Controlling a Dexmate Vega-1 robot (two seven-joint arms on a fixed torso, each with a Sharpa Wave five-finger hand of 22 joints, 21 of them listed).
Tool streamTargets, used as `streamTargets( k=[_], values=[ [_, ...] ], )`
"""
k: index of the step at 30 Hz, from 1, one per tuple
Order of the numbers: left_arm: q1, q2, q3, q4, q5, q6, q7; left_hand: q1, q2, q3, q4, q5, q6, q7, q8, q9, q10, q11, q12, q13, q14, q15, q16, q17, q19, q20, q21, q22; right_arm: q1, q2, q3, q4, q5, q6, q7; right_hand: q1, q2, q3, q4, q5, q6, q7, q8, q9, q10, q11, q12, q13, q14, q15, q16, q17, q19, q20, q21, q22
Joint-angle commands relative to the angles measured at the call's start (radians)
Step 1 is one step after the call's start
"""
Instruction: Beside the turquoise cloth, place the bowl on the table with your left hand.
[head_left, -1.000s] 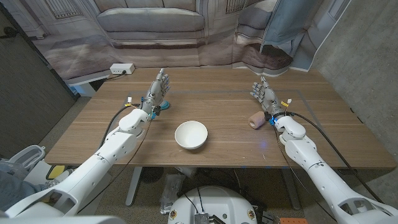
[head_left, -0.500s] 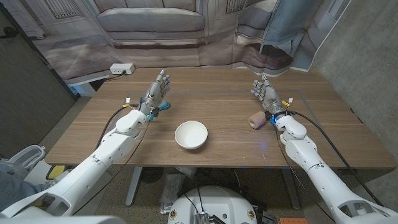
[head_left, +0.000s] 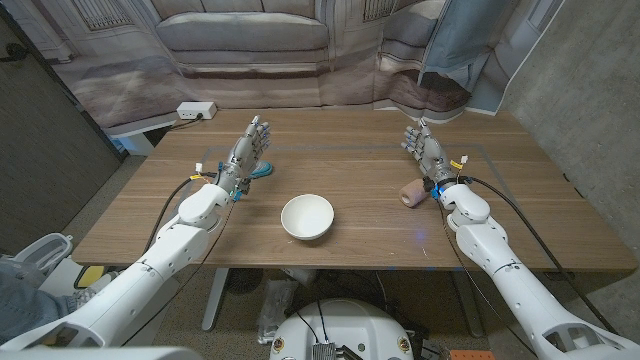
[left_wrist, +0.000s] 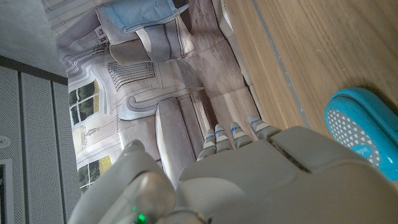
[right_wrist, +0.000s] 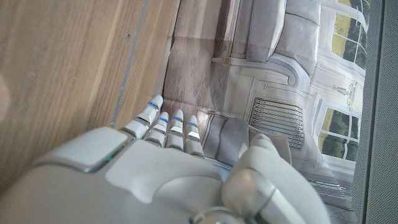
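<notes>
A white bowl (head_left: 307, 216) stands upright on the wooden table (head_left: 350, 190) near its front middle, and nothing touches it. The turquoise cloth (head_left: 261, 171) lies behind and to the left of the bowl, partly hidden by my left hand (head_left: 247, 152); it also shows in the left wrist view as a turquoise dotted pad (left_wrist: 359, 129). My left hand is raised with fingers straight and apart, holding nothing. My right hand (head_left: 424, 151) is held the same way at the right, empty, just behind a small tan roll (head_left: 412, 191).
A white power strip (head_left: 196, 110) lies at the table's far left corner. A backdrop printed with a sofa (head_left: 250, 40) hangs behind the table. Bare wood lies between the bowl and the cloth.
My left arm has drifted left and slightly to the front, uncovering more of the turquoise cloth. The bowl and my right hand have stayed put.
</notes>
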Motion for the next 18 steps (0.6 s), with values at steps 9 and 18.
streamTargets(
  k=[9, 18],
  values=[
    [0.075, 0.037, -0.04, -0.02, 0.008, -0.073, -0.017, 0.019, 0.007, -0.004, -0.008, 0.007, 0.026, 0.005, 0.012, 0.003, 0.03, 0.007, 0.009, 0.001, 0.026, 0.001, 0.007, 0.003, 0.021, -0.02, 0.007, 0.005, 0.014, 0.024, -0.028, 0.015, -0.012, 0.01, -0.016, 0.0, -0.001, -0.005, -0.003, 0.007, 0.001, -0.001, -0.001, 0.002, 0.009, -0.002, -0.005, 0.003, 0.005, 0.002, -0.005, 0.005, 0.009, -0.035, -0.007, 0.003],
    [0.089, 0.034, -0.047, -0.01, 0.013, -0.115, -0.035, 0.024, 0.008, -0.006, -0.01, 0.008, 0.037, 0.002, 0.013, 0.003, 0.04, 0.007, 0.009, 0.001, 0.037, -0.002, 0.008, 0.003, 0.029, -0.02, 0.008, 0.005, 0.012, 0.023, -0.029, 0.002, -0.017, 0.012, -0.026, 0.0, -0.001, -0.006, -0.004, 0.007, 0.002, 0.0, -0.001, 0.002, 0.01, -0.003, -0.007, 0.003, 0.006, 0.001, -0.006, 0.006, 0.01, -0.035, -0.01, 0.003]
  ],
)
